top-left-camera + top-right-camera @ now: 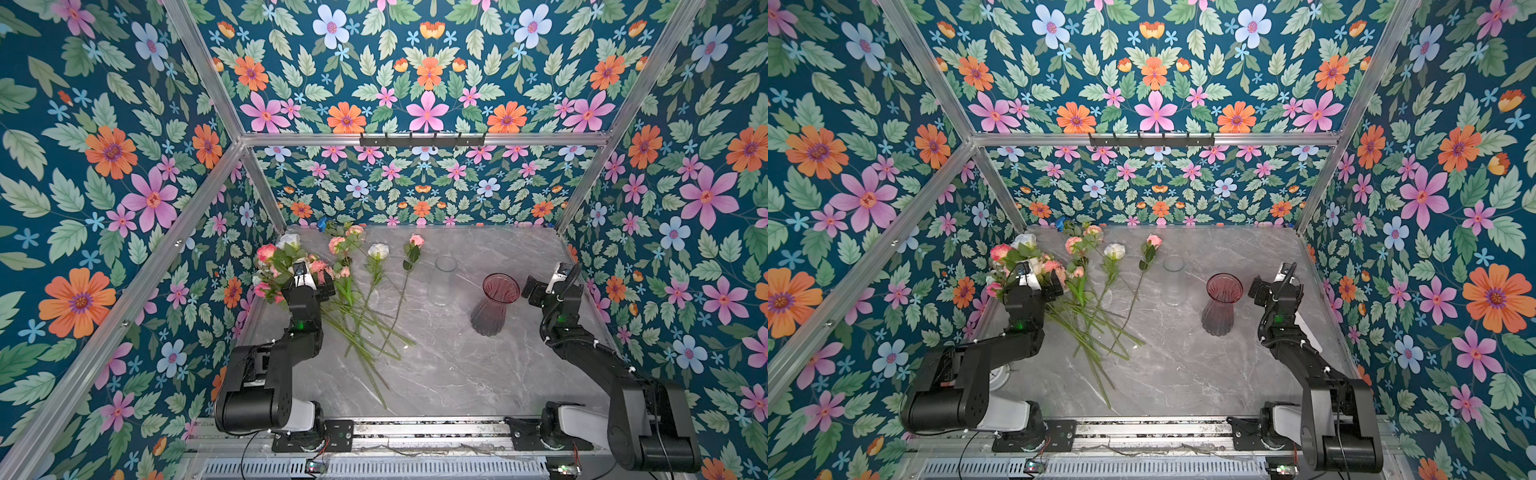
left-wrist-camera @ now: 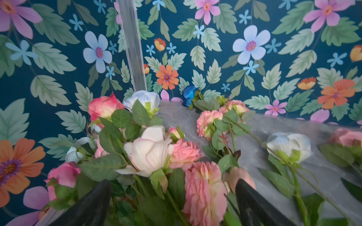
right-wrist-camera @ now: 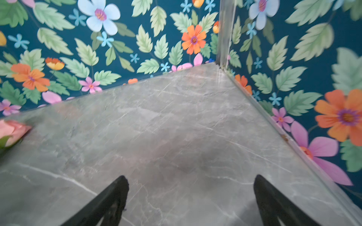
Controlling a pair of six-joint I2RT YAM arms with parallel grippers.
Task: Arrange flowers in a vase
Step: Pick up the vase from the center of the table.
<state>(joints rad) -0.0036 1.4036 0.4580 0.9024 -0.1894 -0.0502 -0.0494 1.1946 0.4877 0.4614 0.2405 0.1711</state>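
In both top views the flowers (image 1: pixel 347 297) (image 1: pixel 1079 293) lie near the far-left corner of the table (image 1: pixel 457 374), heads toward its far edge, stems running nearward; in the left wrist view the left gripper (image 2: pixel 173 184) gapes over the blooms; in the right wrist view the right gripper (image 3: pixel 190 178) gapes above the table.

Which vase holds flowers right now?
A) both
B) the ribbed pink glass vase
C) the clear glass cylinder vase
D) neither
D: the clear glass cylinder vase and the ribbed pink glass vase both stand empty; the long green-stemmed artificial flowers lie on the grey marble table.
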